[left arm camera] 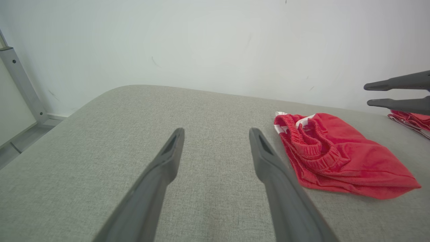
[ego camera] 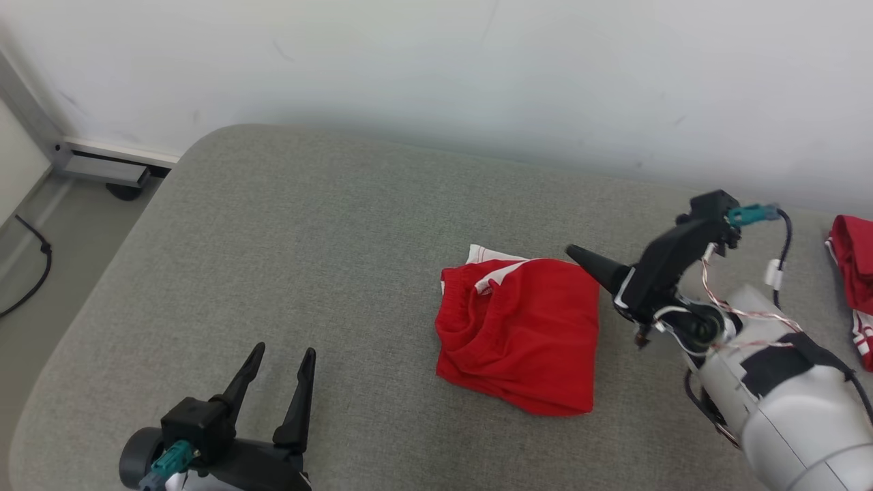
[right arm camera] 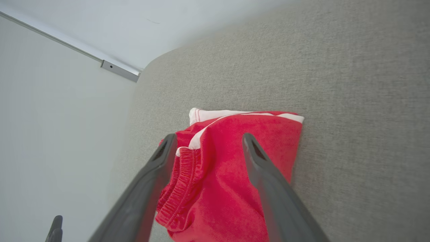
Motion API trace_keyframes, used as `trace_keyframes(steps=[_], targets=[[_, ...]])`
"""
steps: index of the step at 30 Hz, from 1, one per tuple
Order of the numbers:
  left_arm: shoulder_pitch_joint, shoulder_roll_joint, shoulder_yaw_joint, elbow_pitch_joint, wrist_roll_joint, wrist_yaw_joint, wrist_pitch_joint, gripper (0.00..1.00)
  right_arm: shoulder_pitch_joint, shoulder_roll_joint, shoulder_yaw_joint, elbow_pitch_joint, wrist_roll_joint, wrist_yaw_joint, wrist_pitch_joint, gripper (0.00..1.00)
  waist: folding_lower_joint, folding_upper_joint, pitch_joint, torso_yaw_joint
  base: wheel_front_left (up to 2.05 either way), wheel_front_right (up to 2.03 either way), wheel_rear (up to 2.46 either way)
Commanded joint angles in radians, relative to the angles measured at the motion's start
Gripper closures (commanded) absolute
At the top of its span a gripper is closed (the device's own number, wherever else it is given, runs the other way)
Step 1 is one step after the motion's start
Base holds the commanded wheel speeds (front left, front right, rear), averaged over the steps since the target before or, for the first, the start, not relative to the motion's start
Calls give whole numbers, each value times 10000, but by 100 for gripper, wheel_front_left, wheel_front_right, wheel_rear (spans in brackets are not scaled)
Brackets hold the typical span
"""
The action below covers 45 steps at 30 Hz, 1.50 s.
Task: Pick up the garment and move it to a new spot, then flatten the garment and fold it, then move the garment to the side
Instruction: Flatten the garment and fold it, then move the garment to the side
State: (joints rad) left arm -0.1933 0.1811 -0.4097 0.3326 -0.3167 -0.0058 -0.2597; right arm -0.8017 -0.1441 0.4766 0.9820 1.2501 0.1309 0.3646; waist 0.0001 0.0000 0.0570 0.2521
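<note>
The garment (ego camera: pixel 518 334) is a pair of red shorts with white trim, lying folded into a rough square on the grey padded surface (ego camera: pixel 307 239). My right gripper (ego camera: pixel 576 254) hovers over its far right corner, open, holding nothing. In the right wrist view the garment (right arm camera: pixel 235 174) lies under and between the spread fingers of that gripper (right arm camera: pixel 209 136). My left gripper (ego camera: pixel 285 349) stands open at the near left, well apart from the cloth. The left wrist view has its fingers (left arm camera: pixel 216 131) over bare fabric, the garment (left arm camera: pixel 336 158) to the right, and the right gripper (left arm camera: pixel 368 95) beyond it.
Another red and white cloth (ego camera: pixel 856 286) lies at the far right edge of the surface. A white wall runs close behind. The surface's rounded left edge drops to a floor with a dark cable (ego camera: pixel 34 266) and a metal rail (ego camera: pixel 102 164).
</note>
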Motion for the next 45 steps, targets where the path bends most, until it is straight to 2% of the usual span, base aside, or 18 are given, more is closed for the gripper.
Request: trace_keyframes(steps=[1,7,10,20,28,44,45], targets=[[89,113,40,-83,93,61,-47,0,219,-301,164,-205,-306,-2,-276,0,-1,0,-17,-102,0,0,0],[187,211,184,-439,205,260,-59,0,758,-1042,712,-618,-1254,-2,-1191,0,-1,0,-38,-284,0,0,0],[253,236,288,-665,275,377,-64,0,961,-1111,989,-552,-1638,-2,-1390,0,-1,0,-34,-332,0,0,0],[421,319,514,-1001,428,524,-68,0,798,-514,581,4,-918,-2,-364,0,-1,0,35,-289,0,0,0],[401,256,520,-1005,493,439,-69,0,206,50,188,1396,-385,-2,919,0,-1,0,83,-57,0,0,0],[233,30,682,-910,593,361,-70,0,-395,478,335,2649,-550,-2,1809,0,-1,0,332,425,0,0,0],[225,14,697,-907,598,344,-70,0,-399,498,333,2683,-548,-2,1811,23,-1,0,349,440,0,0,0]])
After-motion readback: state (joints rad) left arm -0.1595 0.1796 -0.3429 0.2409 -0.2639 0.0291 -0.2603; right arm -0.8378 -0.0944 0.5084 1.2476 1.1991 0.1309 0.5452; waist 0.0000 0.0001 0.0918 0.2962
